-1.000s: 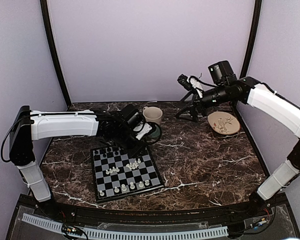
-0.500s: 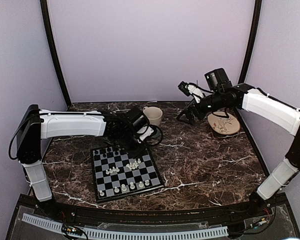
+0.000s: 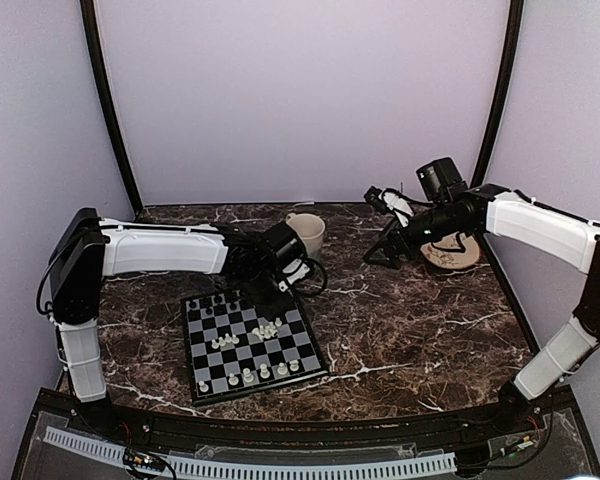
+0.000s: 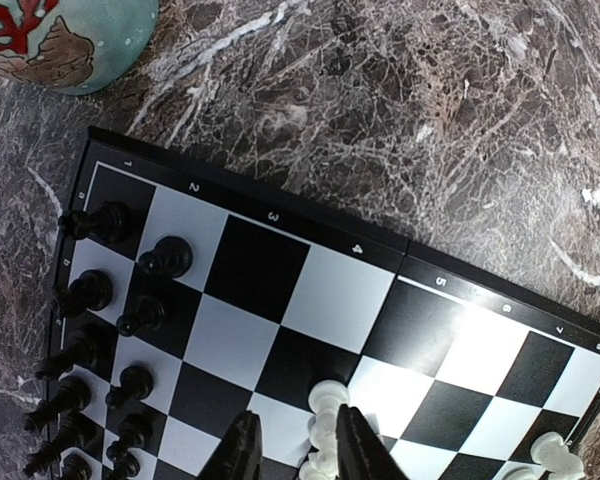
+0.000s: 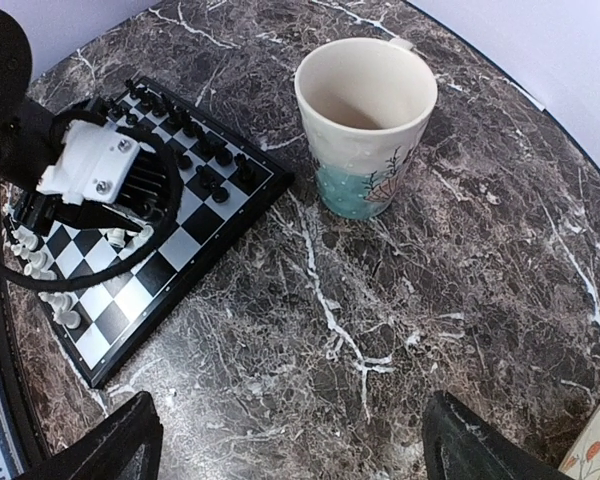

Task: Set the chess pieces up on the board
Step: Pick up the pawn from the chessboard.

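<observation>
At the left gripper [image 4: 295, 445], low over the board [image 4: 255, 265]: fingers [image 4: 242, 450] set close either side of a white piece [image 4: 327, 400], the piece close against the right-hand finger in the wrist view. Cannot tell whether clamped or merely straddled.

Just beside it, more white pieces [image 3: 267, 328] bunched near the board's middle, and a further row of them along the near edge. To the left in the wrist view, black pieces [image 4: 120, 320] in two ranks along one edge of the board.

Beyond the board's far corner, a cream-and-teal mug [image 3: 305, 230], upright on the marble tabletop [image 3: 410, 320], near the board but apart from it.

At the right gripper [image 5: 292, 420], held above the tabletop well to the right of the mug: fingers spread wide apart over bare marble. Just beside it, a floral plate [image 3: 445, 245].
</observation>
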`<state>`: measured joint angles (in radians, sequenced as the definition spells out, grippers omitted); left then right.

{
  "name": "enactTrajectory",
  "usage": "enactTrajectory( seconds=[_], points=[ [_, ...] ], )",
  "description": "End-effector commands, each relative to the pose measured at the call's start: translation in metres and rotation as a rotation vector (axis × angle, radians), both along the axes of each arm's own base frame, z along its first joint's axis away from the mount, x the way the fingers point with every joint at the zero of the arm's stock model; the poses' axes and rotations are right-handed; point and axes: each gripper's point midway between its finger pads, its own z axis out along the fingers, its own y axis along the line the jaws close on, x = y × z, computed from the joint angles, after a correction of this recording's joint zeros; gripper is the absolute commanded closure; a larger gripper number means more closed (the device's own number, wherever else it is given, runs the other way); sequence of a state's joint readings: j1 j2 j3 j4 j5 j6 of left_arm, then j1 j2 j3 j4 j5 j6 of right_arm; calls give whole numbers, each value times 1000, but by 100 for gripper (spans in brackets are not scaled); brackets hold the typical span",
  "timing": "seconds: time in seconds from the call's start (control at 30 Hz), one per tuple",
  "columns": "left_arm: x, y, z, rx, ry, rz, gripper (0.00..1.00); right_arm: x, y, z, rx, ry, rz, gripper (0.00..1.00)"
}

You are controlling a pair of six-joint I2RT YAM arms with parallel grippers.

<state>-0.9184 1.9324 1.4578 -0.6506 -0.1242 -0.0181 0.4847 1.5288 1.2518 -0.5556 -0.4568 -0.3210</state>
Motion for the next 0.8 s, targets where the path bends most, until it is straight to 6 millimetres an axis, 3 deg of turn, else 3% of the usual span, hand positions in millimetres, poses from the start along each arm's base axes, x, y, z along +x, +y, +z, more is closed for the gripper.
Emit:
enactTrajectory(
  seconds=[0.0, 0.43, 0.77],
  points=[
    [0, 0, -2, 12, 32, -7, 73, -3, 6, 15, 47, -54, 37, 11],
    [-8, 3, -19, 46, 91, -16, 80, -5, 6, 15, 51, -58, 45, 14],
    [-10, -7, -14, 3, 110, -37, 93, -5, 6, 13, 50, -49, 50, 17]
  ],
)
